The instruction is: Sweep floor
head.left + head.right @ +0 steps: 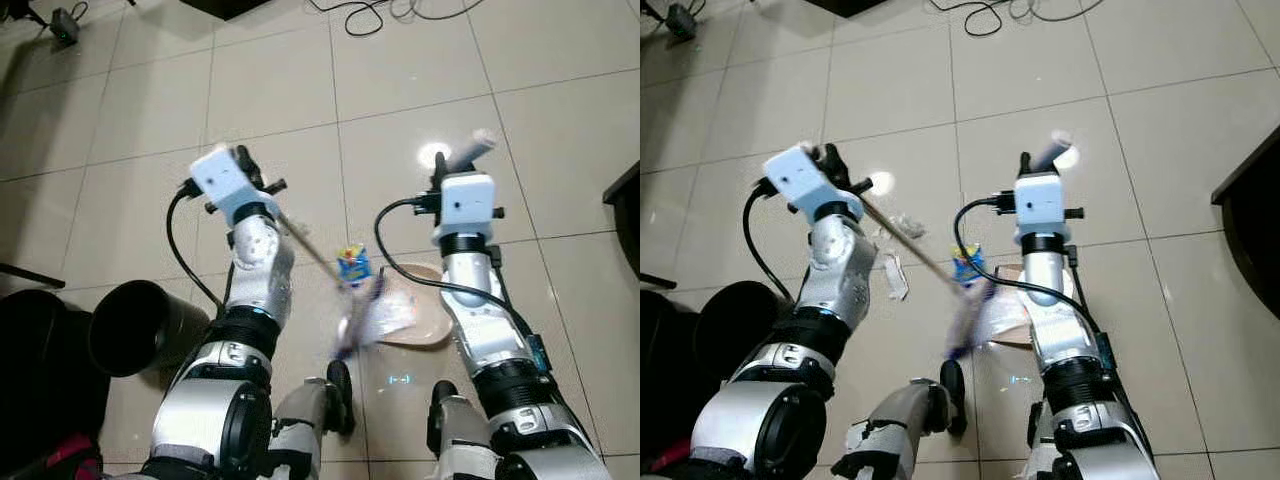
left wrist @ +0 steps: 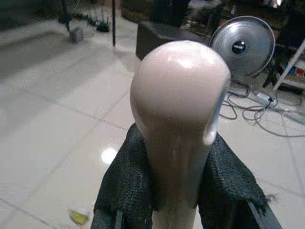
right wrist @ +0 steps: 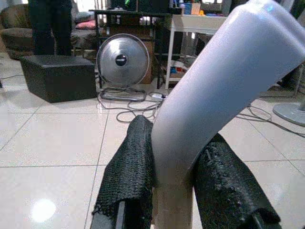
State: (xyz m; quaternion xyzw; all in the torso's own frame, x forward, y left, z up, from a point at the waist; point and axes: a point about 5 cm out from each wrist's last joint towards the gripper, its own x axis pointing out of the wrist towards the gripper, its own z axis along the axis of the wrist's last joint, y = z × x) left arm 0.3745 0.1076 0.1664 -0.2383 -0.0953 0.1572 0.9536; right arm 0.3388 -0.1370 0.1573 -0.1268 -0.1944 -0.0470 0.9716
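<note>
The left tool (image 2: 176, 210) is clamped on the pale rounded top of a broom handle (image 2: 178, 119); its bristles (image 1: 352, 325) meet a beige dustpan (image 1: 425, 325) on the tiled floor (image 1: 420, 90). The right tool (image 3: 174, 200) grips the dustpan's upright handle (image 3: 224, 90). A blue-and-yellow wrapper (image 1: 353, 265) lies beside the pan.

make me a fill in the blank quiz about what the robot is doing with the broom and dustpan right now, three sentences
1. The left gripper is shut on the handle of the ____, whose brush end reaches the pan.
2. The right gripper is shut on the handle of the ____, which lies on the tiled floor between the two arms.
3. By the brush, near the pan's rim, sits a small blue and yellow ____.

Missing words: broom; dustpan; wrapper
</note>
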